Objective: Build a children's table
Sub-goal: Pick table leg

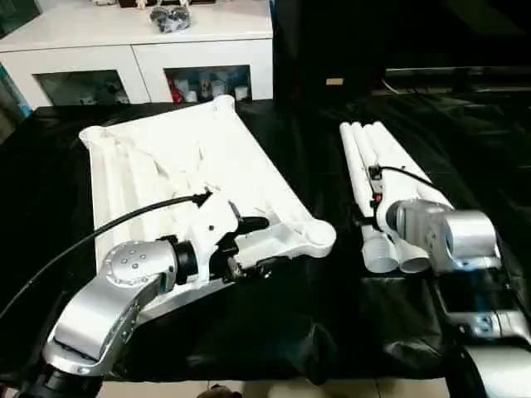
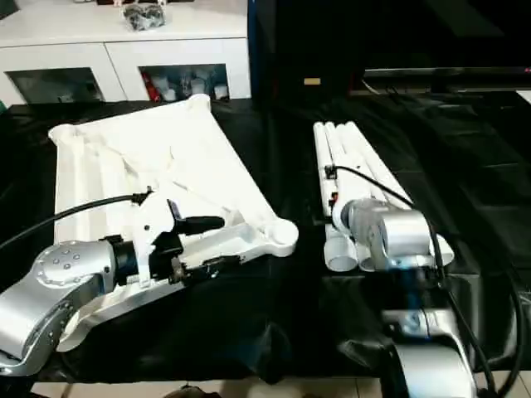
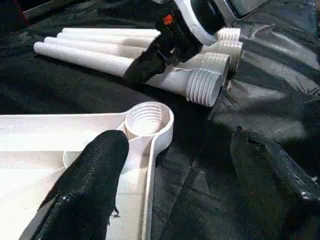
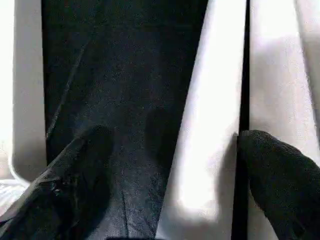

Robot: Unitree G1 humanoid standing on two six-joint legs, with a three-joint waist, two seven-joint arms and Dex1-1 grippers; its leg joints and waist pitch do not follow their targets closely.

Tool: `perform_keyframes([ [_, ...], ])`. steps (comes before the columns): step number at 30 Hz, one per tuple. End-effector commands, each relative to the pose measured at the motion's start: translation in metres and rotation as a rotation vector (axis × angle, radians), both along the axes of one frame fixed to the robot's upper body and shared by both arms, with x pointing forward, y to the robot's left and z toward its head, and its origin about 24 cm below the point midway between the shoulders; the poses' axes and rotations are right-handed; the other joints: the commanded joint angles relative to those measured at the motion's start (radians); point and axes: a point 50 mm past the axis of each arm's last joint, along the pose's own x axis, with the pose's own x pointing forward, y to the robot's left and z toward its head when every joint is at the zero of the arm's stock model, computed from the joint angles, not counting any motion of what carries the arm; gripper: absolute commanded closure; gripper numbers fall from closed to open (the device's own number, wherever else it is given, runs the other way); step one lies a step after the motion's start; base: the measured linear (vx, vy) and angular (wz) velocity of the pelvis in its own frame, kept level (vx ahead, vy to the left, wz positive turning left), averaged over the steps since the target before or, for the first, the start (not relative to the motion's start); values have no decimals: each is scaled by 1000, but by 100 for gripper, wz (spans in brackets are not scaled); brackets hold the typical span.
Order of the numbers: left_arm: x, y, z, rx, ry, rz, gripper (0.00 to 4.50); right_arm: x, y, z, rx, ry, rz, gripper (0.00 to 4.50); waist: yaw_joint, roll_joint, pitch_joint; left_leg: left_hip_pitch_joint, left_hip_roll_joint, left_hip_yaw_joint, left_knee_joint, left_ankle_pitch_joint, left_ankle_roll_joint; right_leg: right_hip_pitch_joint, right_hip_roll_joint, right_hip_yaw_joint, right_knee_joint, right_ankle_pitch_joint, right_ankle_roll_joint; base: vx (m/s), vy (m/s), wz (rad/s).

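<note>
Black sheeting (image 1: 299,323) covers the whole work surface in front of me, and a white cabinet (image 1: 141,50) with glass doors stands at the far edge. Over on my left half lies the tabletop (image 1: 166,166), ribbed underside up, set at an angle so one round corner socket (image 3: 145,120) points toward my near side. My left gripper (image 1: 253,245) sits right over that near corner, fingers spread: one black finger (image 3: 90,185) hovers above the ribs just short of the threaded socket, the other (image 3: 275,175) hangs out past the edge over the black sheet. Across a bare strip of sheeting, on my right, the four legs (image 1: 377,182) lie bundled side by side, close together, their threaded ends (image 3: 205,85) toward me. My right gripper (image 3: 150,62) is down on that bundle near the threaded ends, fingers parted; from the wrist, one finger (image 4: 280,175) rests against a white tube while the other (image 4: 65,185) sits over dark cloth beside it. Nothing is pinched in it as far as I can see.
</note>
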Motion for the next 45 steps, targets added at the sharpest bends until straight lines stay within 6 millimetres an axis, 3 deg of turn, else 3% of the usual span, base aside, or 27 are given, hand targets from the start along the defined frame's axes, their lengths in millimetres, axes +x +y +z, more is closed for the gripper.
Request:
perform_keyframes([
  [1, -1, 0, 4, 10, -12, -7, 77, 0, 1, -1, 31, 33, 0, 0, 2, -16, -60, 23, 76, -32, -67, -126, -16, 35, -84, 50, -69, -131, -219, 0, 0, 0],
  [11, -1, -3, 4, 10, 22, -8, 77, 1, 6, -12, 49, 152, 12, 0, 3, -20, -58, 24, 77, -32, -66, -142, -31, 33, -87, 51, -69, -161, -223, 0, 0, 0],
  [13, -1, -3, 5, 12, 21, -10, 71, 2, 6, -14, 55, 166, 6, 37, 1, -21, -58, 25, 78, -32, -67, -147, -38, 32, -85, 50, -67, -158, -225, 0, 0, 0],
  [16, -1, -3, 5, 18, 15, -10, 71, 4, 4, -15, 65, 169, -13, 42, 2, -25, -57, 24, 77, -32, -67, -152, -42, 33, -86, 51, -68, -154, -223, 0, 0, 0],
  [17, -1, -3, 5, 18, 15, -10, 71, 5, 4, -15, 70, 168, -19, 72, 2, -26, -57, 25, 78, -31, -67, -149, -41, 33, -87, 52, -67, -149, -223, 0, 0, 0],
  [21, 1, -4, 7, 10, 17, -6, 71, 7, 3, -14, 100, 167, -35, 84, 1, -27, -57, 24, 77, -31, -67, -141, -43, 35, -85, 51, -65, -127, -226, 0, 0, 0],
  [23, 1, -4, 7, 6, 17, -4, 71, 7, 3, -14, 103, 168, -37, 119, 1, -27, -58, 24, 77, -31, -66, -139, -42, 35, -86, 51, -64, -122, -232, 0, 0, 0],
  [27, 4, -5, 8, 8, 6, -4, 71, 10, 0, -14, 123, 169, -61, 149, 2, -30, -59, 23, 77, -30, -65, -127, -36, 37, -86, 51, -63, -110, -234, 0, 0, 0],
  [37, 8, -6, 10, 14, -23, 4, 71, 13, -7, -15, 205, 170, -133, 229, 2, -27, -59, 24, 76, -29, -63, -131, -36, 36, -85, 50, -64, -117, -235, 0, 0, 0],
  [45, 18, -9, 11, 3, -39, 30, 71, 15, -11, -16, 268, 163, -183, 263, 1, -25, -59, 24, 76, -30, -64, -154, -43, 36, -86, 49, -66, -134, -237, 0, 0, 0],
])
